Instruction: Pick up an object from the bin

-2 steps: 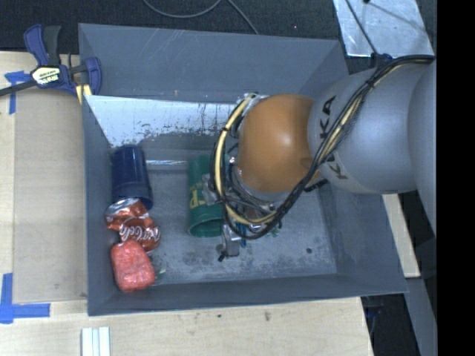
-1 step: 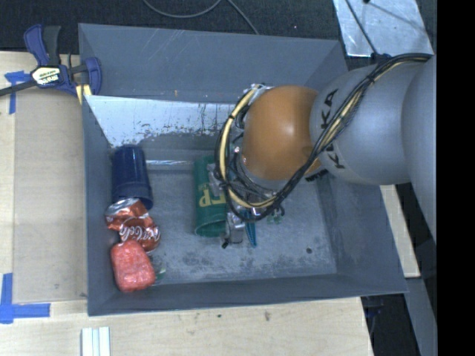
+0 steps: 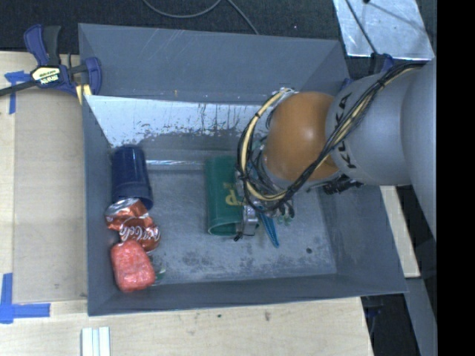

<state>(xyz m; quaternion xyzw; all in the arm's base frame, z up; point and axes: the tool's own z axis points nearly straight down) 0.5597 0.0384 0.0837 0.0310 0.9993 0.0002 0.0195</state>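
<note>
The grey bin (image 3: 223, 65) fills the scene, and the arm (image 3: 386, 132) is in from the right, its orange cover (image 3: 297, 136) over the middle. The hand (image 3: 249, 225) is down at the right edge of a flat dark-green pouch (image 3: 219, 195) mid-bin; clenched or released, I cannot tell. At far left, running toward the near corner, are a dark blue cup (image 3: 130, 173), a crushed red can (image 3: 133, 225) and a red mesh lump (image 3: 132, 267). A thin blue stick (image 3: 271, 232) lies just beside the hand.

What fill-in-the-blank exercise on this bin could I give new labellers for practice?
The gripper is at the right edge of the ____ pouch.
The cup lying by the left wall is dark ____.
Between the cup and the red sponge lies a crushed ____.
Missing words: green; blue; can.
</note>
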